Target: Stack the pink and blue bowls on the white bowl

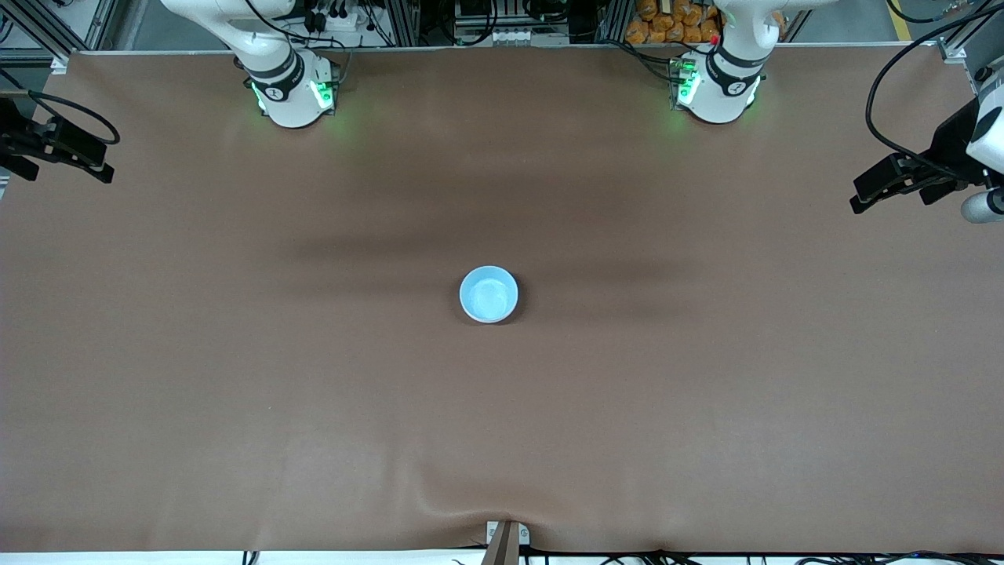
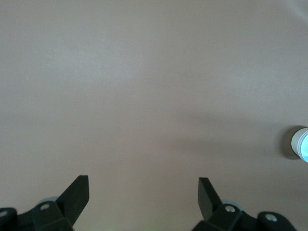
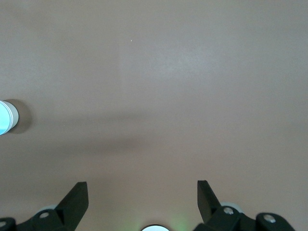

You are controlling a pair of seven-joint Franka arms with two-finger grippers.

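No readable text, label or number shows on anything

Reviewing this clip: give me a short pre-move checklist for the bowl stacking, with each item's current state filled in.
1. Blue bowl upright at mid-table, on top of anything it sits in: ok.
2. Pink and white bowls visible as separate bowls: not ok; only the blue one shows.
3. Complete three-bowl stack confirmed: cannot tell; the right wrist view shows pale bands on the bowl's side.
4. Left gripper open, empty, over bare table: ok.
5. Right gripper open, empty, away from the bowl: ok.
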